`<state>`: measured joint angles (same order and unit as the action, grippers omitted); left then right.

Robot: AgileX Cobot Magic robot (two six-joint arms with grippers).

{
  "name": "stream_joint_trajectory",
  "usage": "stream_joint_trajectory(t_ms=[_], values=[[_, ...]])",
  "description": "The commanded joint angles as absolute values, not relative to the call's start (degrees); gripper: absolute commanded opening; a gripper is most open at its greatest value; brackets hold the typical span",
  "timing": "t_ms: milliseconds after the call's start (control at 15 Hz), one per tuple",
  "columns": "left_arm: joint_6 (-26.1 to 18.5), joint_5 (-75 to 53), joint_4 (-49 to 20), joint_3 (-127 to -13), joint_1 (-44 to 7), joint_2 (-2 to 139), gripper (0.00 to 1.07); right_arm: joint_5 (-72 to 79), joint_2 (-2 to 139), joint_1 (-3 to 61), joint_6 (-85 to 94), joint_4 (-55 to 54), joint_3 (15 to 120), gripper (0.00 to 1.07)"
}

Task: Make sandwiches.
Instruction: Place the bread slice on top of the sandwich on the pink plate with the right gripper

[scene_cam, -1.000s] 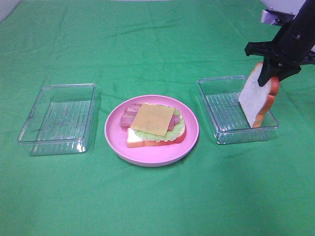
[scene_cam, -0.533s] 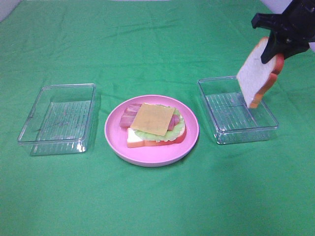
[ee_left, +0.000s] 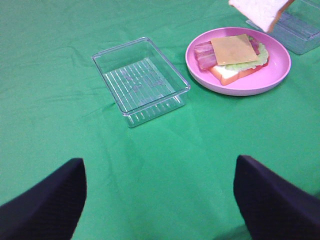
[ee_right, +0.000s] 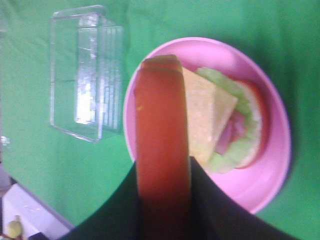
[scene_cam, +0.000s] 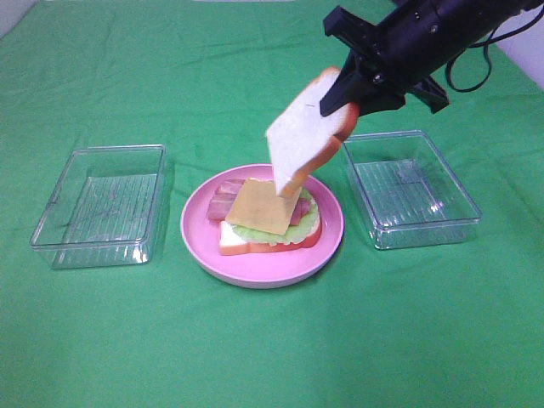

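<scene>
occluded: cheese corner by bread slice | cut off: right arm

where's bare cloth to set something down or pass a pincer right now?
Free: the green cloth along the near edge, the far strip behind both clear containers, and the gap between the left container and the pink plate. Both containers look empty. Crowded: the plate, filled by the open sandwich stack, with the right pincer holding the top bread slice above it.
</scene>
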<state>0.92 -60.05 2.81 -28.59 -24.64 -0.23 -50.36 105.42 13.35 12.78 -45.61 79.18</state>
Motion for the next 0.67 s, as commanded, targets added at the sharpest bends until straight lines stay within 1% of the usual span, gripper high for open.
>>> stream_joint_trajectory(t_ms=[67,200,333,467,667], values=[[1.5,-59.8,2.8,-28.5,-24.4,-1.7,0.76,-48.5,106.9,13.5,18.5,-55.3,76.9,0.0],[1.5,-59.8,2.8,-28.5,-24.4,-1.7,0.76,-50.0,110.8,14.2,23.8,-63.5,76.2,0.0],[1.5,-59.8,2.8,-28.5,-24.4,-1.7,0.76,-50.1,114.1,15.2,26.5,-68.7,76.2,0.0],[1.5,-59.8,2.8,-28.5,-24.4,-1.7,0.76,-50.1,116.6,15.9,27.0,-71.5,76.2,0.0],[1.5,-59.8,2.8,-28.5,-24.4,-1.7,0.76,-49.3,119.9,16.0,27.0,-72.0,75.9,0.0]])
